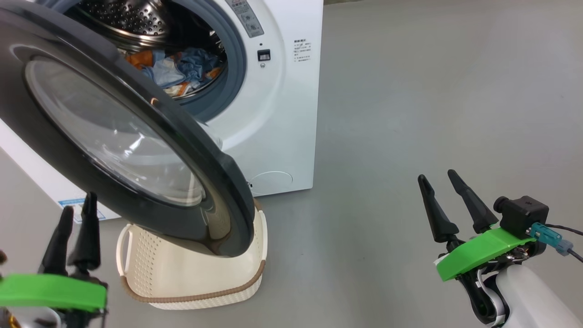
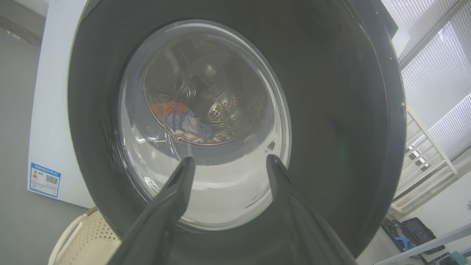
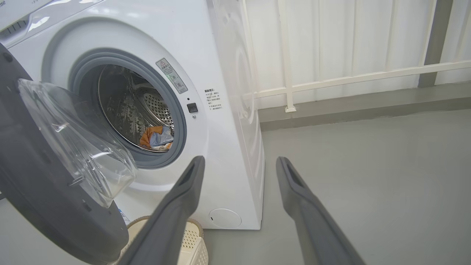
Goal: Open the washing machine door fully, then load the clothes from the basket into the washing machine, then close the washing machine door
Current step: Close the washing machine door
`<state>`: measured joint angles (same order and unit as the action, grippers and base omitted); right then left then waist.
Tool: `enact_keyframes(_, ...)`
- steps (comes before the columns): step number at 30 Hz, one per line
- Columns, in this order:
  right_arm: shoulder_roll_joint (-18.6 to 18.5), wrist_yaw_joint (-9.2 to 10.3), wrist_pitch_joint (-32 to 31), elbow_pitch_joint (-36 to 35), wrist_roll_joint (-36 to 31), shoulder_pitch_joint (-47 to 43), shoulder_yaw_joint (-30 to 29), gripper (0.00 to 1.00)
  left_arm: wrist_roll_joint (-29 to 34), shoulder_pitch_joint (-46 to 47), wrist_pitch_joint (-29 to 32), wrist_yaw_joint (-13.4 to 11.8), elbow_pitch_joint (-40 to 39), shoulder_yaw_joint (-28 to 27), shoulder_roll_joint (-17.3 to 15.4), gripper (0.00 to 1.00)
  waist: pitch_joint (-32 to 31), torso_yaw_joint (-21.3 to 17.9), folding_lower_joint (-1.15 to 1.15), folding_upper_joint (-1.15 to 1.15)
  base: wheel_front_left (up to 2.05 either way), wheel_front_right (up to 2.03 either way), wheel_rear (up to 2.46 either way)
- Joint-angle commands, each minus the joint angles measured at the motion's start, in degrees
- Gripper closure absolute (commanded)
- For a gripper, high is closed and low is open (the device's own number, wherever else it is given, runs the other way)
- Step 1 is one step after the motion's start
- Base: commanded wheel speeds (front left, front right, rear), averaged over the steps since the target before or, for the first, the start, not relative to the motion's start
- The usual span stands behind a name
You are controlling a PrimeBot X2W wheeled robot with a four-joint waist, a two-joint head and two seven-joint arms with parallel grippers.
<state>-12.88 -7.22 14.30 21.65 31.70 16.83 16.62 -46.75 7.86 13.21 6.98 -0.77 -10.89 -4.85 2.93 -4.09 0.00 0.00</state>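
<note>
The white washing machine [image 1: 282, 114] stands at the upper left with its door [image 1: 218, 182] swung partway out, the black rim and glass bowl hanging over the basket [image 1: 182, 278]. The clothes [image 1: 182, 68], blue with orange and cream, lie inside the steel drum. My left gripper [image 1: 78, 207] is open just below and outside the door, and its wrist view looks through the door's glass [image 2: 206, 121] at the clothes [image 2: 180, 121]. My right gripper [image 1: 436, 175] is open and empty over bare floor to the right, well away from the machine [image 3: 220, 147].
The cream basket [image 3: 191, 239] sits on the grey floor against the machine's front, under the door [image 3: 36, 191], and shows no fabric inside. A white railing [image 3: 331, 79] runs behind the machine. A white rack [image 2: 423, 147] and dark cases [image 2: 415, 230] stand off to one side.
</note>
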Motion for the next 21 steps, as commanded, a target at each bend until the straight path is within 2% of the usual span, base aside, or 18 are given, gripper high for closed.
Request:
enact_keyframes(1, -0.79, -0.26, 0.7, -1.53, -0.79, -0.2, 0.75, 0.0, 3.49, -0.23, -4.02, 0.4, -0.84, -0.36, -2.48, 0.0, -0.11, 0.0, 0.0, 0.0, 0.0, 0.0, 0.0)
enact_keyframes(11, -1.14, -0.26, 0.7, -1.82, -0.84, -0.55, 0.76, 0.0, 13.41, -3.23, -20.31, 0.49, 5.38, 5.33, -4.19, 0.0, -0.15, -0.21, 0.0, 0.0, 0.0, 0.0, 0.0)
enact_keyframes(21, -1.78, -0.26, 0.7, -1.86, -1.21, -0.53, 0.39, 0.0, 18.08, -2.65, -25.51, 0.29, 10.12, 8.16, -4.14, 0.0, 0.21, 0.19, 0.0, 0.0, 0.0, 0.0, 0.0)
